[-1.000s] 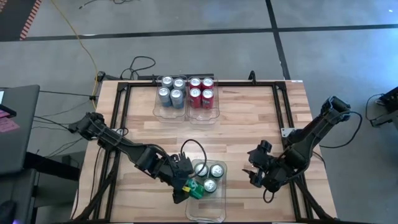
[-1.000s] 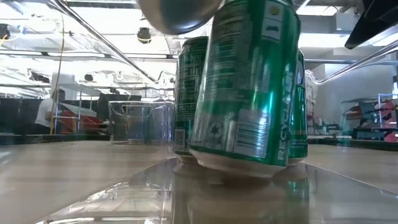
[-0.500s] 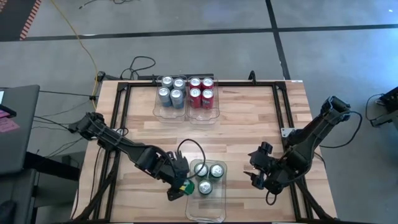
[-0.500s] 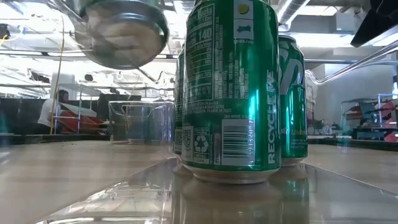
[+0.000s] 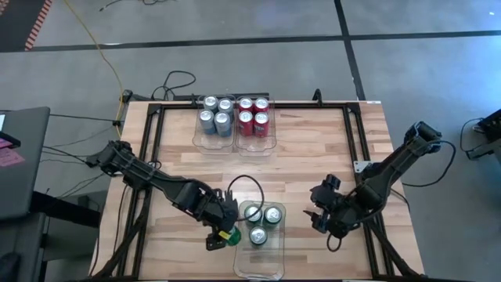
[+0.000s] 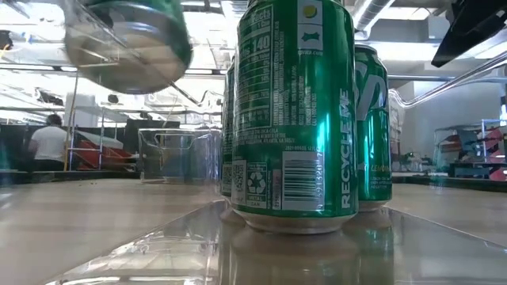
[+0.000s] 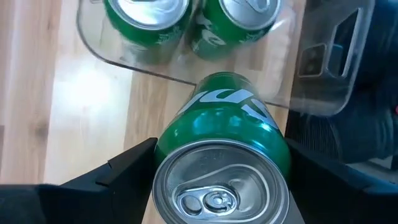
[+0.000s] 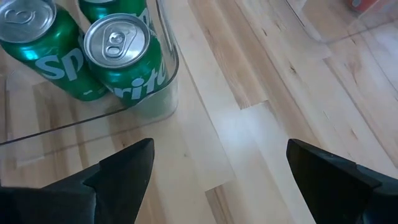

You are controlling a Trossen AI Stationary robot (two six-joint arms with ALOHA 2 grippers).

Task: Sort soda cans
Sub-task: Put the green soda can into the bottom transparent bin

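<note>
Wooden table (image 5: 313, 149) with two dark arms reaching in from its sides. At the far edge, two clear bins side by side: the left bin (image 5: 205, 142) holds four silver-blue cans (image 5: 215, 113), the right bin (image 5: 264, 146) four red cans (image 5: 253, 112). At the near edge, a third bin (image 5: 258, 263) holds three upright green cans (image 5: 262, 222), seen close up in the low view (image 6: 293, 119). The left gripper (image 5: 221, 233), just beside that bin's left wall, pinches a fourth green can (image 7: 221, 162) between its fingers (image 7: 124, 168), the can lifted clear of the table and tilted, its silver base visible in the low view (image 6: 131, 36). The right gripper (image 5: 319, 213) hangs over bare wood to the right of the near bin, its fingers (image 8: 124, 171) spread wide and holding nothing. A person (image 6: 49, 142) stands in the room beyond.
</note>
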